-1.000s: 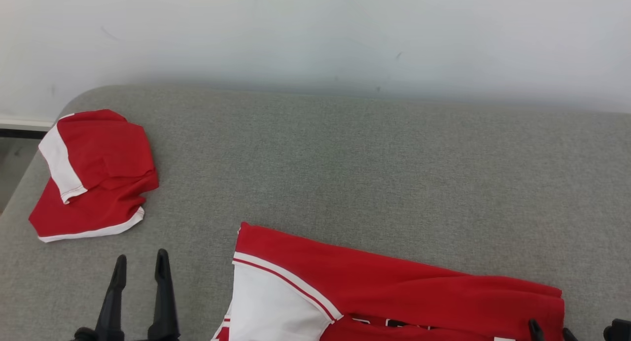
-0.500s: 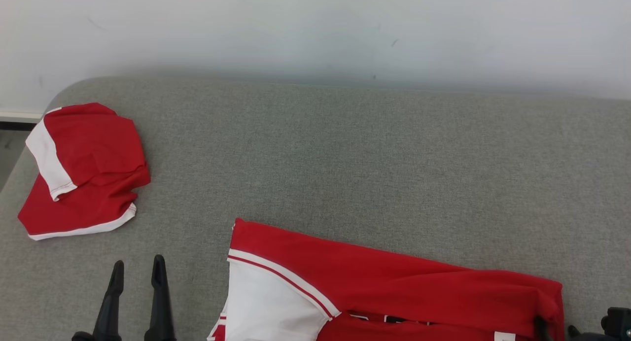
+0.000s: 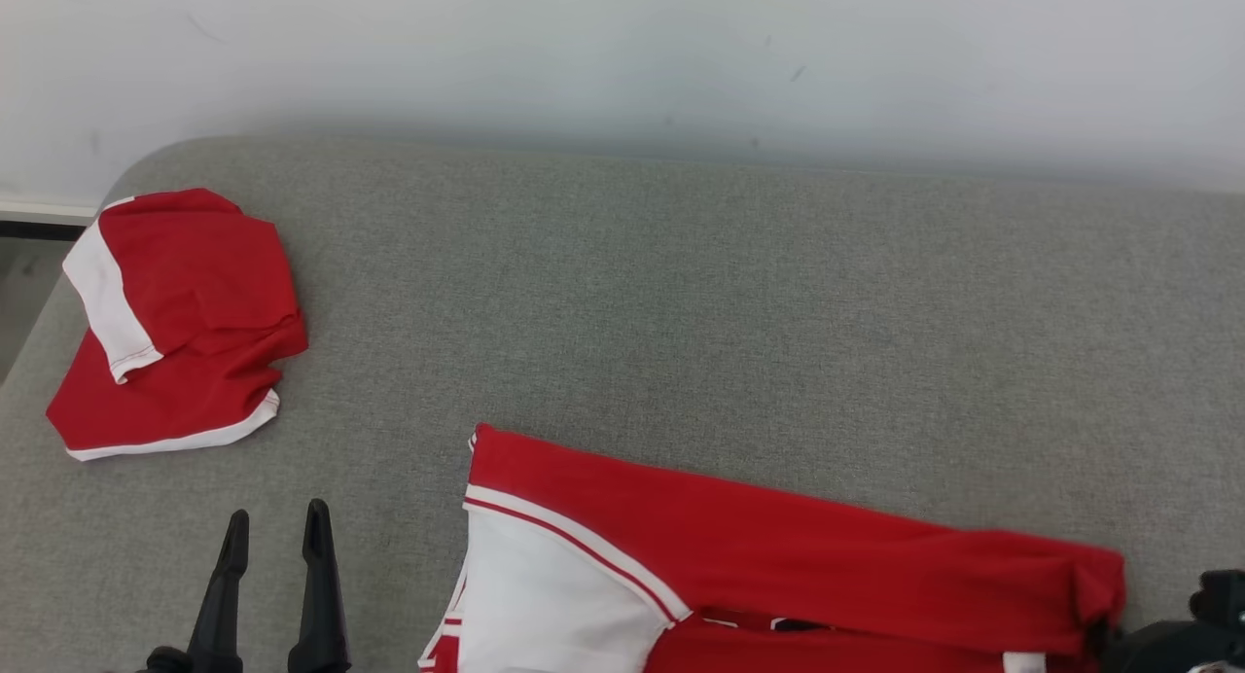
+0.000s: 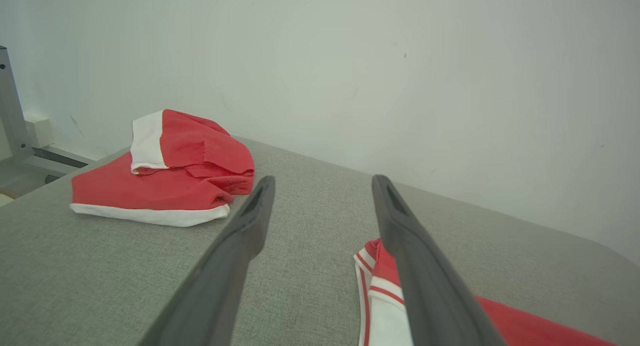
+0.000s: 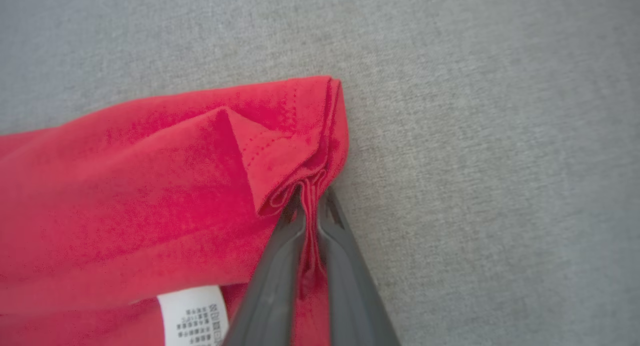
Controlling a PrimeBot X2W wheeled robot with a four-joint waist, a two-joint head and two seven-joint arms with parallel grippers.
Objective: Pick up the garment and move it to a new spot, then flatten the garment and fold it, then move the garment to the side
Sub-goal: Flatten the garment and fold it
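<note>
The garment (image 3: 778,566) is red with a white striped sleeve and lies folded lengthwise along the near edge of the grey padded surface (image 3: 681,294). My right gripper (image 5: 311,196) is shut on the garment's (image 5: 150,186) bunched right corner, pinching several layers of red cloth between its fingers. In the head view that gripper (image 3: 1119,644) sits at the lower right, its tips under the fabric. My left gripper (image 3: 275,522) is open with nothing in it, hovering left of the garment's sleeve end. In the left wrist view the left gripper (image 4: 322,183) frames bare grey surface, with the garment (image 4: 525,328) at the lower right.
A second red and white garment (image 3: 180,323) lies folded at the far left corner, also in the left wrist view (image 4: 175,176). A white wall (image 3: 622,60) runs behind the surface. A white care label (image 5: 192,316) shows beside the right fingers.
My right gripper has shut on the garment's right corner, which is now bunched. The head camera has shifted a little. My left gripper has stayed open in place.
</note>
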